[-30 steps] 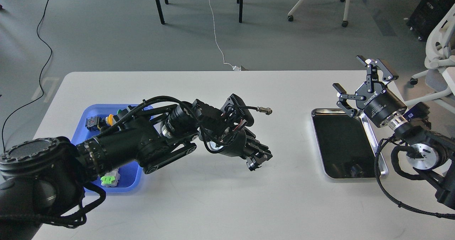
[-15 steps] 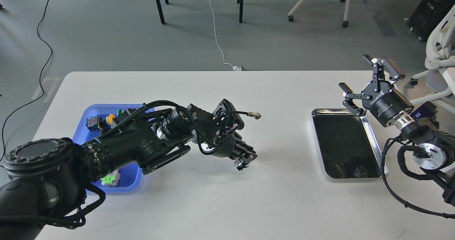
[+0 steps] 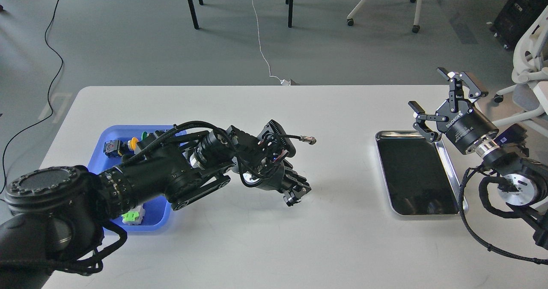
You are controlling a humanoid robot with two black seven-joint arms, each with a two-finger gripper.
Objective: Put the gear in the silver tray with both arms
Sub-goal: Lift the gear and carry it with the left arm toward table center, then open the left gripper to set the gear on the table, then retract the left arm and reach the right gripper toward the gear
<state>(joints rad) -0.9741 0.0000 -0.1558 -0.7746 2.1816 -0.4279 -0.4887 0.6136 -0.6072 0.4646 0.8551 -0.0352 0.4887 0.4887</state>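
Head view, tabletop: a white tabletop (image 3: 265,237) fills the lower part of the view, with grey floor behind it.
Head view, silver tray: the silver tray (image 3: 451,165) lies flat on the right part of the tabletop. Its dark mirror bottom shows only reflections, and I see no gear in it.
Head view, blue tray: a blue plastic tray (image 3: 159,214) lies on the left part of the tabletop, well apart from the silver tray. Small coloured parts are inside it, among them a green piece (image 3: 132,216) near its front edge and a yellow one at its far end. The left arm covers much of this tray.
Head view, left hand: the left hand (image 3: 295,195) is low over the middle of the tabletop, between the two trays, and it points down and to the right. Its fingers are dark and seen close together, so I cannot tell how far it is open, or if it holds a gear.
Head view, right hand: the right hand (image 3: 443,98) is raised beside the far right corner of the silver tray. Its two fingers are spread wide, and nothing is between them.
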